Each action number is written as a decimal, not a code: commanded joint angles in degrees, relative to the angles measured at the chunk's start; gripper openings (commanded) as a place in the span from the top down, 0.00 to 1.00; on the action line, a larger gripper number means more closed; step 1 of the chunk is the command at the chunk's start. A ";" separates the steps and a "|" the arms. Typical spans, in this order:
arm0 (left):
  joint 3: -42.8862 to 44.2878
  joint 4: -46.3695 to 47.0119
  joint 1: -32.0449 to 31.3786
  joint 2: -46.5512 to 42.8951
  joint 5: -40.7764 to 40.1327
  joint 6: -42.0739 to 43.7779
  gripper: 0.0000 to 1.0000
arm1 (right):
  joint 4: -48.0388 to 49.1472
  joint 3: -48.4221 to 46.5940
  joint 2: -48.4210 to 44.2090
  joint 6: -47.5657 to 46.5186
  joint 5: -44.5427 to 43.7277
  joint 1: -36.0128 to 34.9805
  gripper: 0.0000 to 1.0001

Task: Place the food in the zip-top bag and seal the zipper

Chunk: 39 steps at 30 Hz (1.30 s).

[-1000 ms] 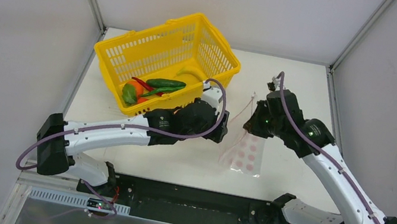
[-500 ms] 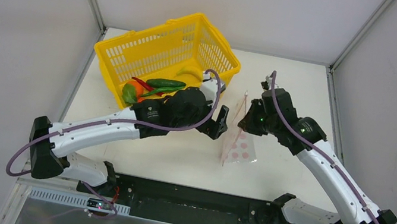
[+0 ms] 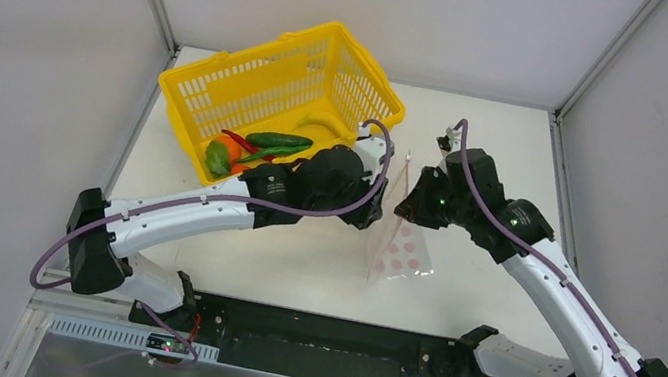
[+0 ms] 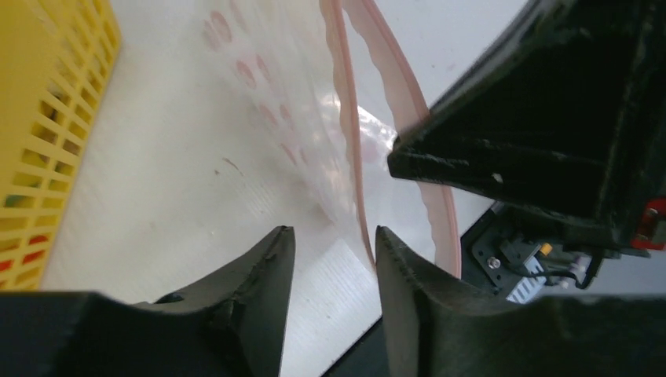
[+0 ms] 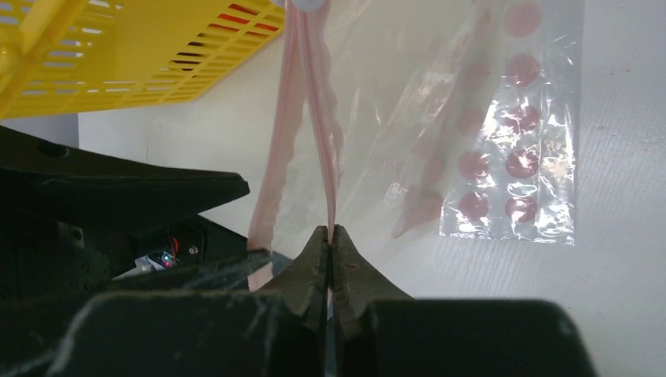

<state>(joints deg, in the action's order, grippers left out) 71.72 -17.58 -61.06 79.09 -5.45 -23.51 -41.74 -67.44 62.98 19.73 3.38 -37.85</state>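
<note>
The right gripper [image 5: 330,236] is pinched tight on one lip of the zipper [image 5: 320,133]. It holds the zip-top bag [image 5: 510,118] up with its mouth parted, and the other lip hangs free just left of the jaws. The left gripper [image 4: 334,236] stands half open, clamping nothing; a lip runs into the gap beside its right finger. Bare table [image 4: 157,196] lies ahead. The yellow basket [image 4: 47,118] wall is close on its left, with the food [image 3: 275,141] inside.

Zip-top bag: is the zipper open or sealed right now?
Open. The zipper's two pink strips stand apart in both wrist views, and the right fingers pinch only one of them.
</note>
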 commanded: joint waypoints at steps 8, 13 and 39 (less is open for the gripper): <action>2.27 2.11 0.41 2.82 -1.47 -2.04 0.89 | -0.54 -0.15 -4.99 -0.79 3.51 0.23 0.96; -0.44 5.00 0.47 1.43 -2.90 -4.89 1.00 | -0.33 1.91 -5.91 1.08 2.08 0.15 0.86; -3.91 2.89 0.95 -4.25 -11.82 -7.54 1.00 | -3.02 0.94 -7.89 1.95 -9.83 0.23 1.00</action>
<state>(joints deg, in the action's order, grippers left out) 68.45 -10.44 -61.04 79.46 -12.03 -33.21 -38.26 -59.86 56.95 26.28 2.81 -37.85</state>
